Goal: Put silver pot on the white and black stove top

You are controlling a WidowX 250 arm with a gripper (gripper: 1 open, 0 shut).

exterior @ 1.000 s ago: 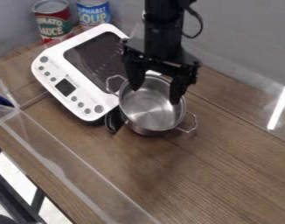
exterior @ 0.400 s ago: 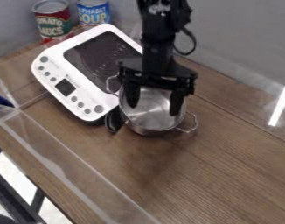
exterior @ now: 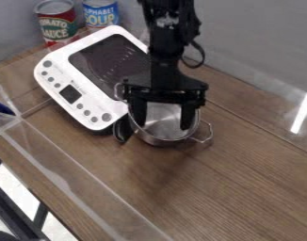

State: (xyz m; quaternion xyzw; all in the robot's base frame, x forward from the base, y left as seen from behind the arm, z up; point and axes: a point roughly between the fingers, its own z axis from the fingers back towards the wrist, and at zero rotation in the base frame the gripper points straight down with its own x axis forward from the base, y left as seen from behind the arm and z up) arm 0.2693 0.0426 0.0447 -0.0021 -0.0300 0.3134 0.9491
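The claw (exterior: 164, 123) has come down. At first its tips were up near the far side of the silver pot (exterior: 164, 134). Then they dropped a good bit, and now they are a little lower again, in front of more of the pot's shiny inside. I can't tell if they touch it. The wide black part (exterior: 167, 88) just above the tips came down too. The black cable (exterior: 194, 55) beside the arm (exterior: 169, 42) hangs lower now.
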